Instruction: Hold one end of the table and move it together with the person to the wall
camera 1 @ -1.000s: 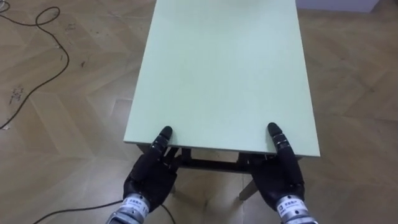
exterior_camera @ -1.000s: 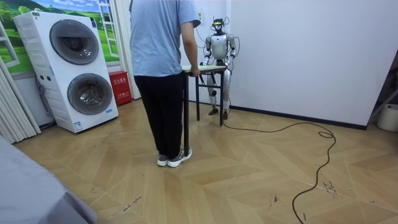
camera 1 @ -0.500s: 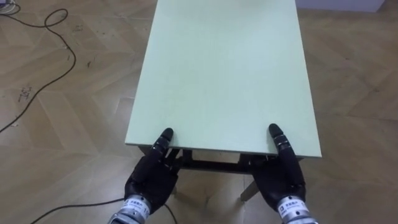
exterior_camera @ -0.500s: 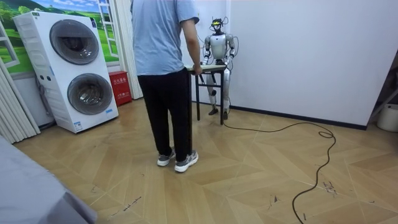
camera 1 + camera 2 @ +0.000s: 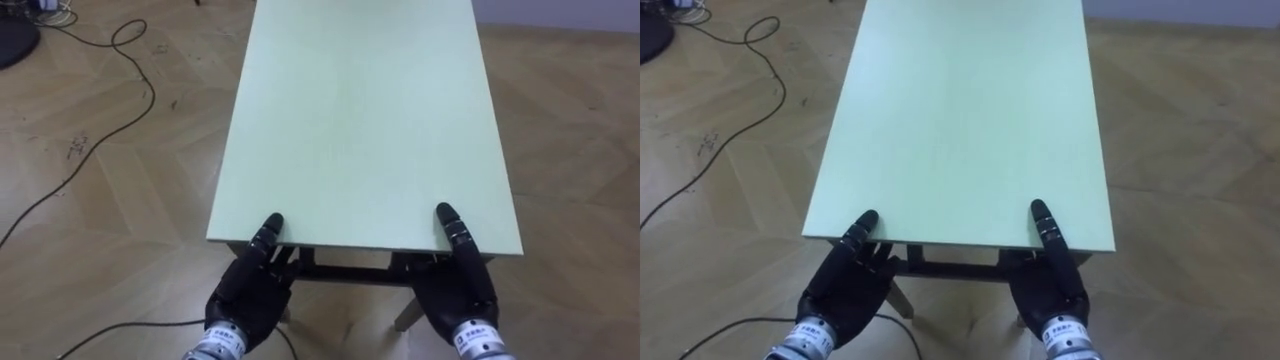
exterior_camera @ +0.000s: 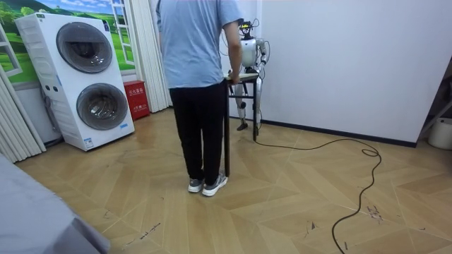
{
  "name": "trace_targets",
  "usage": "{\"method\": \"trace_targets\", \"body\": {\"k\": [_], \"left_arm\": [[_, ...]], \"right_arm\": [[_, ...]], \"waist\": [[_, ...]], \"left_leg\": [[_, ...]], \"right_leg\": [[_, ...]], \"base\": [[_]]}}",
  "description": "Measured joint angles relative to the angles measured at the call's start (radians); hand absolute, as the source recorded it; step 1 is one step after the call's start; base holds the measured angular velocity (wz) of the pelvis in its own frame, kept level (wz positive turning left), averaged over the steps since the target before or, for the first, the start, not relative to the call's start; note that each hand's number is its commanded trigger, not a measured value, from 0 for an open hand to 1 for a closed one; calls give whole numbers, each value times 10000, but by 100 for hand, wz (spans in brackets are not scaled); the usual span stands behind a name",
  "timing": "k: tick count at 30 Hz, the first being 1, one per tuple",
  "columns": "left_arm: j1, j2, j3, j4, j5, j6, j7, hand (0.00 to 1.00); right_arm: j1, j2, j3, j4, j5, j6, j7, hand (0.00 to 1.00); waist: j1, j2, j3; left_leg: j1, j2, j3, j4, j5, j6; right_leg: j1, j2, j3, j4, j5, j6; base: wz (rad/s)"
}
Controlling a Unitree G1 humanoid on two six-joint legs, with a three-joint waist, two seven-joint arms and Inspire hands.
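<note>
My left hand [image 5: 248,295] is at the near edge of the table [image 5: 360,120], just in from the near left corner. The thumb lies flat on the pale green top and the rest of the hand goes in under the edge, so I can't tell how far it is closed.

My right hand [image 5: 455,292] matches it by the near right corner. Its thumb is laid along the top and pointing away from me, and everything else is tucked beneath the edge, so I can't tell its grip either. Between my two wrists the dark frame [image 5: 350,270] under the top shows, running along the near edge.

The top stretches away from me, long and narrow, and its far edge runs out past the upper border of my view. There is wooden floor [image 5: 570,130] on both sides, laid in a herringbone pattern.

From across the room, I'm standing upright at my end of the table, with the white wall [image 6: 339,63] close behind me. At the far edge stands a person [image 6: 199,63] in a blue shirt and dark trousers, with their back to that camera and facing me. One of the person's hands is down at the table's far end. Off to the room view's left, two washing machines [image 6: 85,77] are stacked against the wall, with a red box [image 6: 136,99] on the floor just beside them.
</note>
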Motion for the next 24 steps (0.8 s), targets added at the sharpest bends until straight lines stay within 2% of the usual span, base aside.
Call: {"method": "trace_targets", "body": {"k": [5, 8, 11, 13, 15, 21, 24], "left_arm": [[10, -18, -12, -1, -29, -19, -11, 100], [8, 54, -29, 0, -107, -23, -8, 100], [8, 160, -28, -3, -187, -30, -9, 100], [10, 164, -24, -9, -198, -30, -8, 100], [15, 170, -24, -27, -212, -29, -9, 100], [13, 243, -15, -109, -276, -52, -8, 100], [14, 256, -15, -116, -271, -57, -8, 100]], "right_arm": [[0, 29, -32, -26, -227, -45, 1, 100], [-16, 34, 60, -24, -293, -121, -15, 100], [-27, 42, 68, -25, -305, -143, -25, 100], [-27, 60, 75, -29, -309, -147, -25, 100], [-47, 34, 64, -48, -309, -145, -25, 100], [-117, 17, 71, -49, -287, -132, -27, 100], [-127, 20, 71, -47, -374, -133, -70, 100]], "waist": [[-9, 0, 1], [-255, -11, 7], [-212, -45, 27], [-183, -82, 32], [-171, -115, 28], [-191, -141, 35], [-147, -164, 31]], "left_leg": [[2, -148, -172, -128, 43, 19], [1, -330, -598, -134, 68, 62], [-28, -404, -669, -133, 68, 62], [-122, -479, -890, -147, 79, 77], [-169, -505, -962, -109, 82, 81], [-344, -560, -1149, 19, 83, 84], [-340, -611, -1254, 46, 85, 90]], "right_leg": [[46, -89, -114, 35, -49, 78], [248, -142, -48, 21, -127, 203], [281, -137, -19, 1, -132, 212], [293, -125, 52, -13, -153, 248], [298, -110, 197, -33, -166, 269], [346, -78, -12, -36, -168, 272], [406, -80, 39, -35, -168, 272]], "base": [[12], [41], [18], [24], [21], [20], [15]]}}
